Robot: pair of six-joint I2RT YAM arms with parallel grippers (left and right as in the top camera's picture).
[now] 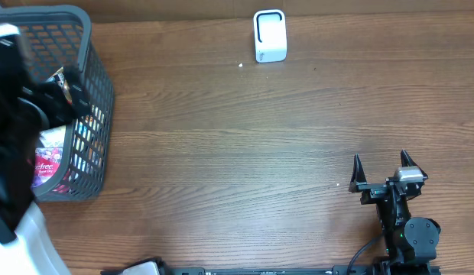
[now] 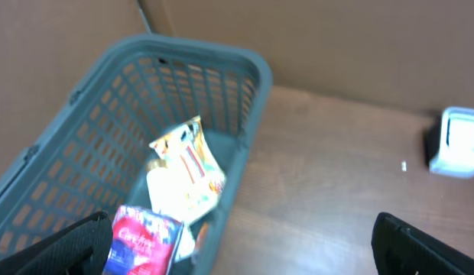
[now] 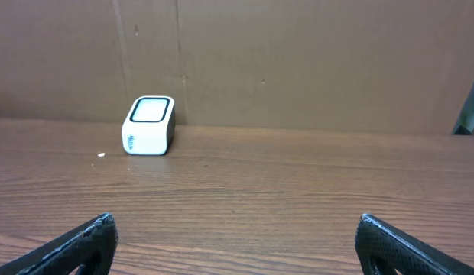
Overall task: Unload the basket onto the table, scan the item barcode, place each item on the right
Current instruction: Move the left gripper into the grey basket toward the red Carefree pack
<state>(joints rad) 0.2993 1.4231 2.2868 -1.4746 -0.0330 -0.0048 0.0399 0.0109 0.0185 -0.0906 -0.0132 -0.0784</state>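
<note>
The left gripper (image 2: 241, 229) hangs over the basket (image 2: 199, 50), jaws spread wide and empty. The red packet (image 2: 141, 237) lies in the basket's near end, just by the left-hand jaw, with a yellow packet (image 2: 187, 164) deeper in. The right gripper (image 1: 381, 160), open too and empty, sits well apart from the basket, so the left arm is clearly the nearer. The scanner (image 1: 270, 35) stands far off.

The right arm (image 1: 409, 229) is black throughout: a round joint housing, a blockier link beyond it, and a small silver-grey block (image 1: 410, 176) at the wrist. A thin black cable (image 1: 367, 250) curves away beside the housing. Its fingers (image 1: 356, 166) are slim, pointed black blades (matte, with a finely ridged edge in the wrist view). The left arm (image 1: 11, 153) shows only as a blurred black bulk with a white part (image 1: 34, 241) below, its finger ends likewise black.
</note>
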